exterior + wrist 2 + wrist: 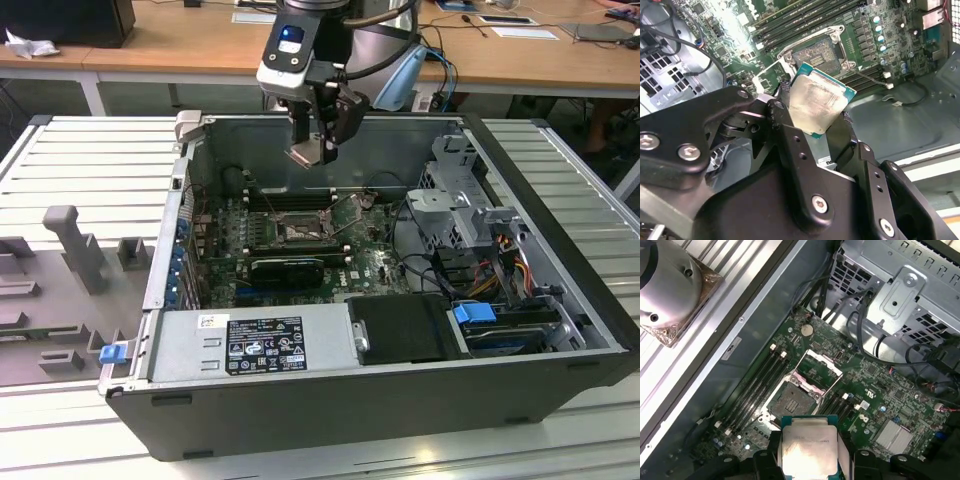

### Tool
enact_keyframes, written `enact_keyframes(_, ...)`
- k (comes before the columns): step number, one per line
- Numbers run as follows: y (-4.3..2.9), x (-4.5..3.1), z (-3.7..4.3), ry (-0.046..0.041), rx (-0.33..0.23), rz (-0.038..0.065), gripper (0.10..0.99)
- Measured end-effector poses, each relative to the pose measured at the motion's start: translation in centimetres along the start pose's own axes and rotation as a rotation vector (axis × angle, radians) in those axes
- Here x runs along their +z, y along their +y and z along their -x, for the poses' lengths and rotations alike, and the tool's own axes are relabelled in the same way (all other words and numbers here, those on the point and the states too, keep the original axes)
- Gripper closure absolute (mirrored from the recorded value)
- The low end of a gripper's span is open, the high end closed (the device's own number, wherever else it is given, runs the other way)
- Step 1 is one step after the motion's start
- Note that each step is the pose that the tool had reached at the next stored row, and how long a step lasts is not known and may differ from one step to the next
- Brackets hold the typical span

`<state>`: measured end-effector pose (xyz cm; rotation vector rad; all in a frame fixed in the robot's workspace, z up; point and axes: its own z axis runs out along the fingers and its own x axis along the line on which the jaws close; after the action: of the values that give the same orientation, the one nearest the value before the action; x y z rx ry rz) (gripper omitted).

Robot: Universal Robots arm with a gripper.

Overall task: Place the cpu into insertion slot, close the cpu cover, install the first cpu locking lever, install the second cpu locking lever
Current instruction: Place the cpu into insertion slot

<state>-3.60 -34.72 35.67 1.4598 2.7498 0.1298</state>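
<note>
- End effector [318,140] hangs over the open computer case [560,330], fingers clamped on the cpu [304,153].
- The cpu sits tilted, held clear above the motherboard [375,262].
- Insertion slot [300,230] lies below the end effector, apart from it.
- Drive cage [455,195] stands to the exterior view's right of the end effector.
- Power supply [255,345] lies well apart from the end effector, nearer the camera.
- The computer case rests on the slatted table [90,160].

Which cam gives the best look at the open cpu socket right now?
First wrist view: the socket sits unobstructed, the cpu cover raised beside it. In the second wrist view the held cpu overlaps the socket's near edge. In the exterior view it is small, deep in the case, below the gripper.
</note>
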Motion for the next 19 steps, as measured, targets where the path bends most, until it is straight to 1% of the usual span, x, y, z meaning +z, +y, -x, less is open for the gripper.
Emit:
enact_keyframes(3,0.00,0.05,0.00,-0.0029,0.033,0.001,0.557)
enact_keyframes(5,-0.01,0.15,0.00,-0.0083,0.096,0.002,0.557)
enact_keyframes(9,-0.02,0.27,0.01,-0.0140,0.159,0.002,0.557)
enact_keyframes(13,-0.03,0.54,0.02,-0.0197,0.163,-0.001,0.557)
enact_keyframes(19,-0.04,0.58,0.02,-0.0216,0.187,0.000,0.557)
